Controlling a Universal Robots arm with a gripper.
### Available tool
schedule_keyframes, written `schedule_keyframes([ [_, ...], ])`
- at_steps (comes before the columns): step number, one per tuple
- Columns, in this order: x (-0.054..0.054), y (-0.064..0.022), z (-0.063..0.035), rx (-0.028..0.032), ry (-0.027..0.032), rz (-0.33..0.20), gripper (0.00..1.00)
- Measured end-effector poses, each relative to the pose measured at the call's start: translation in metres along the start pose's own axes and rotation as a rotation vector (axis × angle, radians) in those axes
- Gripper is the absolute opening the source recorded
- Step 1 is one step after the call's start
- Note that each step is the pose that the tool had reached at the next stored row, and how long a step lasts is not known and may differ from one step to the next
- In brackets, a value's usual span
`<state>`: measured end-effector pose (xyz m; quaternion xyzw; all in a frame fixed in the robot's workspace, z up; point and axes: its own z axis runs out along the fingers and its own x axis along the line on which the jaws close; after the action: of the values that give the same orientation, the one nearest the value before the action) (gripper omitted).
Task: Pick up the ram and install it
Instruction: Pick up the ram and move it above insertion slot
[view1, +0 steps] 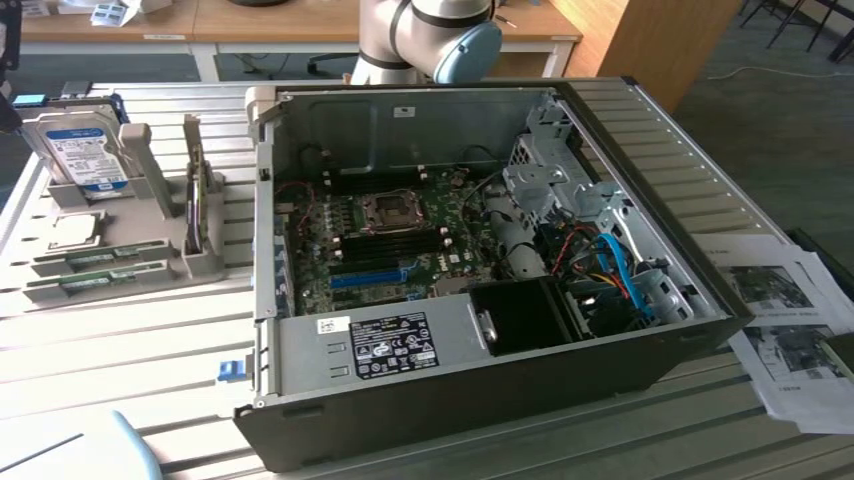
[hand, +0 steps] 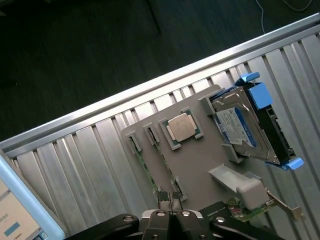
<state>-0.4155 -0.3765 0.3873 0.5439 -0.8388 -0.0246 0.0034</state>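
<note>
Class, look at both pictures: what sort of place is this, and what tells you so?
Probably a robotics lab or workshop: a robot arm rises beyond an opened computer case on a slatted metal table, beside a grey tray holding a hard drive.

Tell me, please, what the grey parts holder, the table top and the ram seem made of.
The parts holder looks like matte grey plastic: even, dull, no glare. The table top seems bare aluminium: silvery ribbed slats with a soft sheen. The ram looks like green circuit board, probably fibreglass laminate.
</note>
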Motion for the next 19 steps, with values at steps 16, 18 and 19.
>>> schedule_keyframes([
  [16, 0.0000, 0.0000, 0.0000, -0.0036, 0.0077, -0.171, 0.09],
  [18, 0.0000, -0.0001, 0.0000, -0.0041, 0.0089, -0.198, 0.09],
  [19, 0.0000, 0.0000, 0.0000, -0.0044, 0.0094, -0.211, 0.09],
])
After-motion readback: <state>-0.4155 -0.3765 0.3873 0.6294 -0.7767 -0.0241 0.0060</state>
